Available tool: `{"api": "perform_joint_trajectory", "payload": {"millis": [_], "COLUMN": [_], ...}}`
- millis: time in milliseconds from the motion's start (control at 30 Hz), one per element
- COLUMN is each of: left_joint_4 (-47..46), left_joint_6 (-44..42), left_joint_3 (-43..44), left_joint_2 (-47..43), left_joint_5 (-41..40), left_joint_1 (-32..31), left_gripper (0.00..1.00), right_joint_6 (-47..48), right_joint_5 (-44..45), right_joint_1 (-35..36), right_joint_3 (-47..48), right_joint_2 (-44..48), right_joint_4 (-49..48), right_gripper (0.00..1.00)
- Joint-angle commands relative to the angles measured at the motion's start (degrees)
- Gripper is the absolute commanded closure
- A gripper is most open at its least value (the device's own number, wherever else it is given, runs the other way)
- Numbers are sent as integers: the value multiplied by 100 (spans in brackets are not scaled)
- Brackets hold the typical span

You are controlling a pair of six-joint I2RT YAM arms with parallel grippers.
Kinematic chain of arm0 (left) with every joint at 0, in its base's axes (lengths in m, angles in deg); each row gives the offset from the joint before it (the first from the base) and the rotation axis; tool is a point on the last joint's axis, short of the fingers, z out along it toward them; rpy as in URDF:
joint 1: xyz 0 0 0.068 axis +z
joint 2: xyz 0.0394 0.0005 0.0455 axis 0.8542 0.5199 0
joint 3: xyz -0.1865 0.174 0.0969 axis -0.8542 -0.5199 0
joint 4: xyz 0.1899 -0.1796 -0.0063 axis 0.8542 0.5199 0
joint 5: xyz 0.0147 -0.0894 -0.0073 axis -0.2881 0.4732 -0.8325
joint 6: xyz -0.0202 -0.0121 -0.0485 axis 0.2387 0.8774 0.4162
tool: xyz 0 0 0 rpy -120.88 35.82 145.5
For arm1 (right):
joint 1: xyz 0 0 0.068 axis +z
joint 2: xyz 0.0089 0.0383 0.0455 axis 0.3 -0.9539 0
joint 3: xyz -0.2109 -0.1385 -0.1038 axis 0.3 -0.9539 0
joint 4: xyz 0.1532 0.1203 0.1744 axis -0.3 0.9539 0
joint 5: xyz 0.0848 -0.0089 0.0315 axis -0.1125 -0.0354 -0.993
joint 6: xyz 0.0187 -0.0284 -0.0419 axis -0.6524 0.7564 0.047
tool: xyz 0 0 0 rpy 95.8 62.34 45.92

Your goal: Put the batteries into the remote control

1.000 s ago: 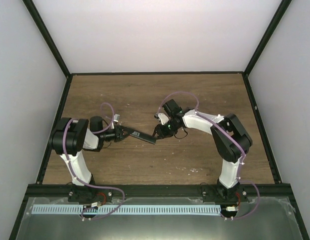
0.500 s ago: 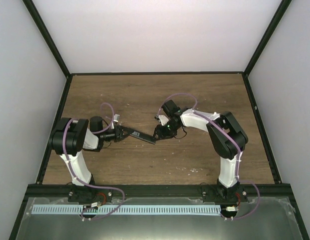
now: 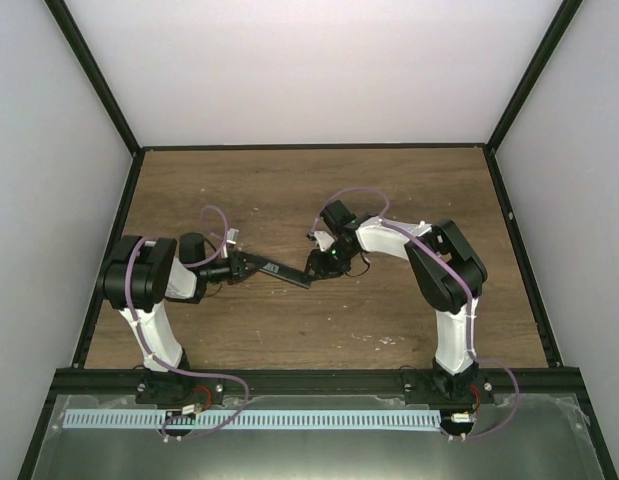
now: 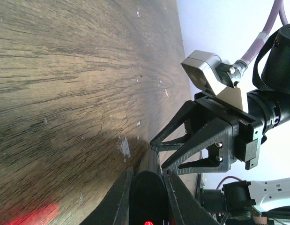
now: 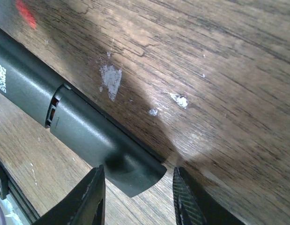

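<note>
The remote control is a slim black bar lying across the middle of the wooden table. My left gripper is shut on its left end; in the left wrist view the remote sits tight between the two fingers. My right gripper is open at the remote's right end. In the right wrist view its fingers straddle the end of the remote, which shows a cover seam, without gripping it. The batteries are not in view.
The wooden table is boxed in by a black frame and white walls. White scuff marks lie on the wood beside the remote. The right gripper shows in the left wrist view, close ahead.
The right arm has shifted slightly left, bringing its gripper closer over the remote's right end. The left arm and the remote have not moved.
</note>
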Motion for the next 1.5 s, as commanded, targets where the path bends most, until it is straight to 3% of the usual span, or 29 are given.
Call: {"api": "perform_joint_trajectory", "payload": {"millis": [0, 933, 1467], "left_joint_4": [60, -35, -1140], "left_joint_6": [-260, -172, 477], "left_joint_3": [-84, -124, -417], "left_joint_2": [-32, -89, 212], "left_joint_5": [-130, -158, -79], "left_joint_1": [-33, -35, -96], "left_gripper": [100, 100, 100], "right_joint_6": [17, -410, -769], "right_joint_5": [-80, -308, -422], "right_joint_1": [-31, 75, 264], "right_joint_3": [212, 462, 350], "right_joint_2": [-147, -665, -808], "right_joint_4": [25, -276, -1128], "right_gripper": [68, 72, 72]}}
